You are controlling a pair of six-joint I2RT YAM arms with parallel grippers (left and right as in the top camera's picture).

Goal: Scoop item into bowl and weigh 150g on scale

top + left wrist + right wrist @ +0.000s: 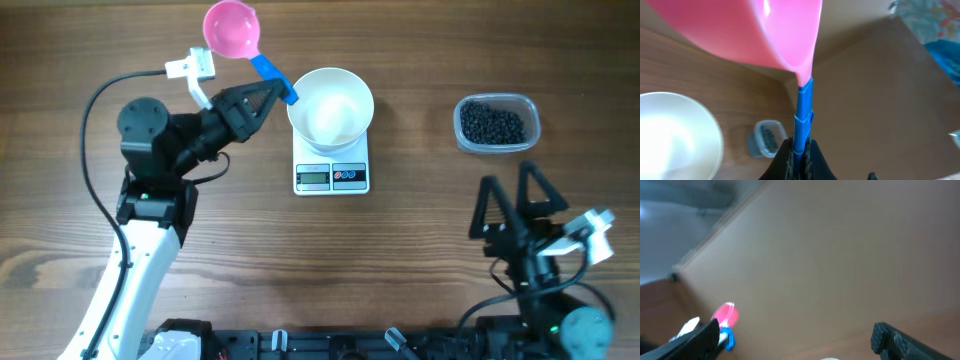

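Observation:
A white bowl (332, 104) stands on the small white scale (331, 176) at the table's middle; it looks empty. The black beans (491, 123) fill a clear plastic tub (498, 147) at the right. My left gripper (283, 92) is shut on the blue handle (803, 117) of a pink scoop (232, 28), held up left of the bowl with its cup at the far edge. The left wrist view shows the scoop's cup (755, 30) above, the bowl (675, 135) and the tub (766, 139) below. My right gripper (508, 200) stands open near the front right, below the tub, holding nothing.
The left arm's white wrist camera (192, 67) sticks out beside the scoop. In the right wrist view the pink scoop (726, 314) shows far off between the open fingers (890, 337). Bare wooden table lies around the scale.

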